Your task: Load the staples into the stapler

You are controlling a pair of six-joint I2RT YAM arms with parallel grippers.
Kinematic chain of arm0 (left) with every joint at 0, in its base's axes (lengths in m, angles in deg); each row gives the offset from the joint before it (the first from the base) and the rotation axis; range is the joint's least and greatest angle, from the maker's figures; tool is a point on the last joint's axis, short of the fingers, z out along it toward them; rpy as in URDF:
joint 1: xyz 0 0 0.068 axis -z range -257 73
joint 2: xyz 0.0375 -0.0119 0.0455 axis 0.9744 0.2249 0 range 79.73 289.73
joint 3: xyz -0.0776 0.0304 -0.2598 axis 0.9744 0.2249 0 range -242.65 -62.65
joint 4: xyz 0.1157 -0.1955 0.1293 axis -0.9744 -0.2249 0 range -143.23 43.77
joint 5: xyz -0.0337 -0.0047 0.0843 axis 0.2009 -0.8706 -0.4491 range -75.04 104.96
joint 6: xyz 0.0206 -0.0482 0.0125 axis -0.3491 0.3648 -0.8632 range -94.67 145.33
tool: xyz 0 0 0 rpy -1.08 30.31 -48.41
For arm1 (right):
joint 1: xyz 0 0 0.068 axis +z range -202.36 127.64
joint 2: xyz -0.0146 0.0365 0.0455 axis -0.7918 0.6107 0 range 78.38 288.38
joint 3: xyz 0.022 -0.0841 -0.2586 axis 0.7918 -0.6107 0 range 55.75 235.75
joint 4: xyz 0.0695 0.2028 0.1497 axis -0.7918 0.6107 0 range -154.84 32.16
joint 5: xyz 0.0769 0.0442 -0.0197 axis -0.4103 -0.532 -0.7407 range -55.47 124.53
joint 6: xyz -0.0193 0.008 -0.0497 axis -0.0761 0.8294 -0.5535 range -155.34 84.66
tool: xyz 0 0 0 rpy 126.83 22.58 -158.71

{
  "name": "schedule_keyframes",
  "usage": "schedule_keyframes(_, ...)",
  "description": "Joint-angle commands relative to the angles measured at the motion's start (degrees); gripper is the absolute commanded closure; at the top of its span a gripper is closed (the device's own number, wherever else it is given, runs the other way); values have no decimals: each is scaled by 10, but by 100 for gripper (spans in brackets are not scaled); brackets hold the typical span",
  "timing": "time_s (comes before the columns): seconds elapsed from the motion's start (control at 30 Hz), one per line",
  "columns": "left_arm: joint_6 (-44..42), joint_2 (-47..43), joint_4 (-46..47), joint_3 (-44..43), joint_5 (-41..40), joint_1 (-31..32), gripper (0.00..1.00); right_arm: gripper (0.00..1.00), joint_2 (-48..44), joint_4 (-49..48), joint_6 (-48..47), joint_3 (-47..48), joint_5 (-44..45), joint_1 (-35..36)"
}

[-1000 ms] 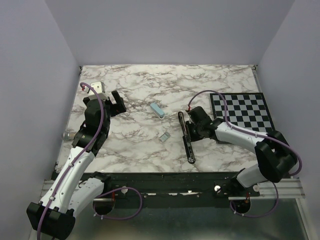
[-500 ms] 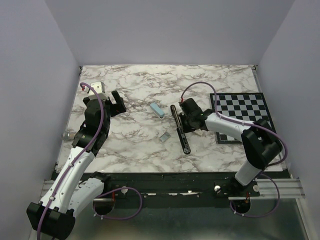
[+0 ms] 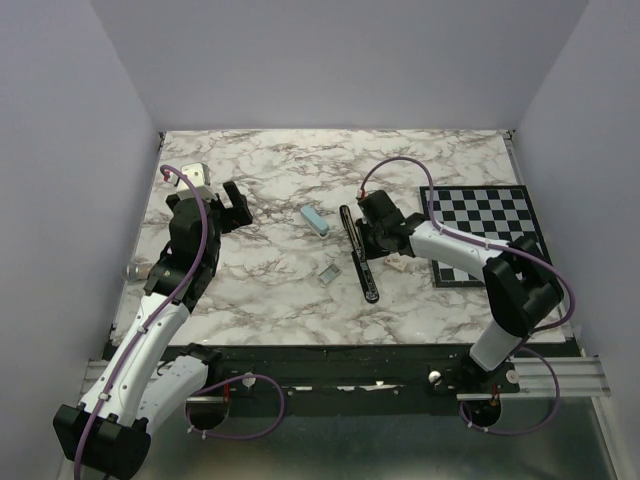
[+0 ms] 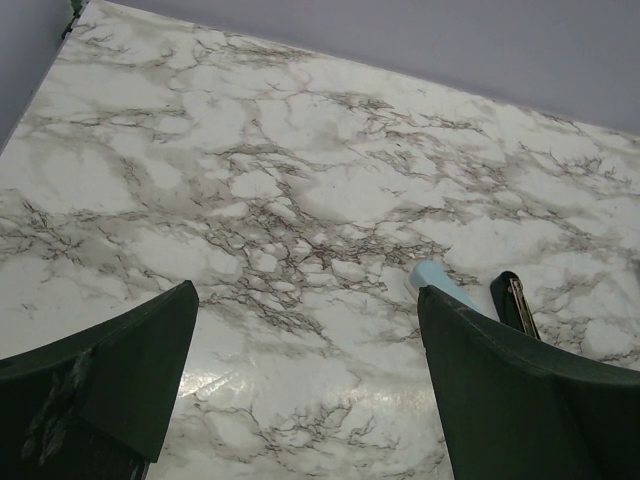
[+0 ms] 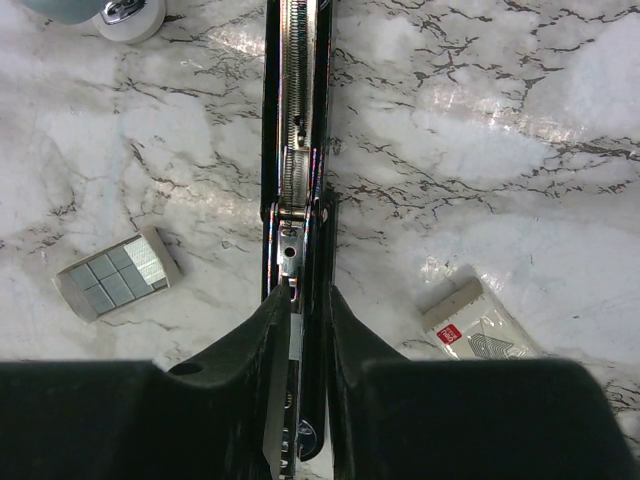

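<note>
pinching the slim black stapler (image 5: pixel 297 130) — right gripper (image 5: pixel 305 305); left gripper (image 4: pixel 305 320) spread wide above glossy veined marble table (image 4: pixel 300 150)

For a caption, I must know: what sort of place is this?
Probably a robot test cell in a lab: plain walls box in a marble-patterned table, two robot arms are bolted to a rail at its edge, and a checkerboard lies near the stapler.
</note>
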Motion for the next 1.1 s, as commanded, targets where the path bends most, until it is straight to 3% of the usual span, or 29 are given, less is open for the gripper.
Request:
schedule_keyframes(0.0,4,-3,11,4,10,-4,1,73,-14,13,-12,-12,-3,1)
schedule_keyframes(1.07,3,-4,10,5,9,-4,1,72,-44,65,-37,-59,-50,9)
